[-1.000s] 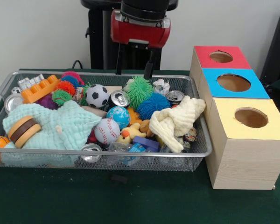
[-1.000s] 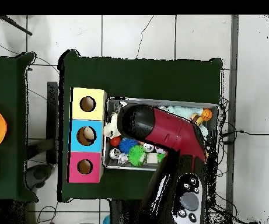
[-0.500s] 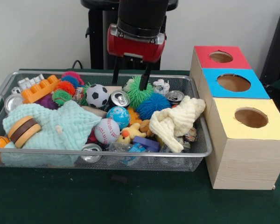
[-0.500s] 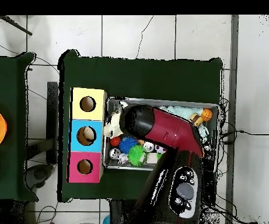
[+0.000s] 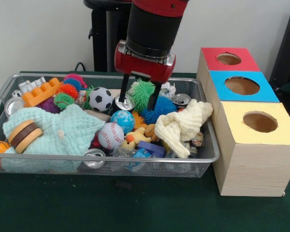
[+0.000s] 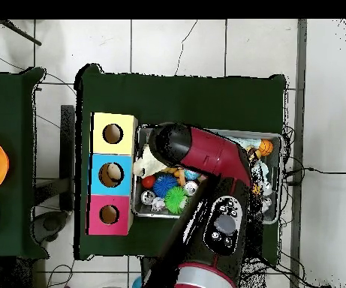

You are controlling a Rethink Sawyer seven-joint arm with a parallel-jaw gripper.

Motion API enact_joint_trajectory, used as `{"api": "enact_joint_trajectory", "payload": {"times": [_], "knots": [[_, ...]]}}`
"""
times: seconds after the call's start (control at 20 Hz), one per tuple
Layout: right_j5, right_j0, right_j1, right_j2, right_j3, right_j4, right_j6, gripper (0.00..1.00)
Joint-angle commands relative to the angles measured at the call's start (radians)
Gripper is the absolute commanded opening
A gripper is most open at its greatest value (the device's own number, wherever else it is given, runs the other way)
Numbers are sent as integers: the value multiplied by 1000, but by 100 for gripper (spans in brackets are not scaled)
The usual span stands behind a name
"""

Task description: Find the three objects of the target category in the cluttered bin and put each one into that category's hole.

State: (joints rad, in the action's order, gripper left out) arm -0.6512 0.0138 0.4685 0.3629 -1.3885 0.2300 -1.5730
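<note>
The wire mesh bin (image 5: 135,159) holds several toys, cloths and cans. My gripper (image 5: 138,96) is open and above the toys in the bin. In the front view its two black fingers (image 5: 123,91) show in front of a green spiky ball (image 5: 144,91). A blue spiky ball (image 5: 163,107) shows by the right-hand finger in that view. A silver can (image 5: 121,102) shows by the left-hand one. In the overhead view the red arm (image 6: 206,154) hides the gripper; the bin's rim (image 6: 275,138) and the green spiky ball (image 6: 177,199) show.
Three wood-grain boxes with holes stand right of the bin in the front view: red top (image 5: 229,59), blue top (image 5: 241,86), yellow top (image 5: 260,122). The bin also holds a soccer ball (image 5: 101,99), a baseball (image 5: 110,135), a cream cloth (image 5: 183,125), a mint cloth (image 5: 58,130) and an orange block (image 5: 41,92).
My gripper has come down a little over the bin, still above the toys. Its fingers are still open. The toys have not moved.
</note>
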Motion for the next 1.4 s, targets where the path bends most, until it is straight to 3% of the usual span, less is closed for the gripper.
{"api": "enact_joint_trajectory", "payload": {"times": [0.05,0.5,0.8,1.05,1.4], "knots": [[-153,11,-137,-34,172,51,-302,100],[-288,16,-224,-14,376,51,-356,100],[-354,25,-230,-10,427,40,-348,100],[-343,15,-202,-1,377,33,-343,100],[-252,24,-96,-9,173,8,-273,100]]}}
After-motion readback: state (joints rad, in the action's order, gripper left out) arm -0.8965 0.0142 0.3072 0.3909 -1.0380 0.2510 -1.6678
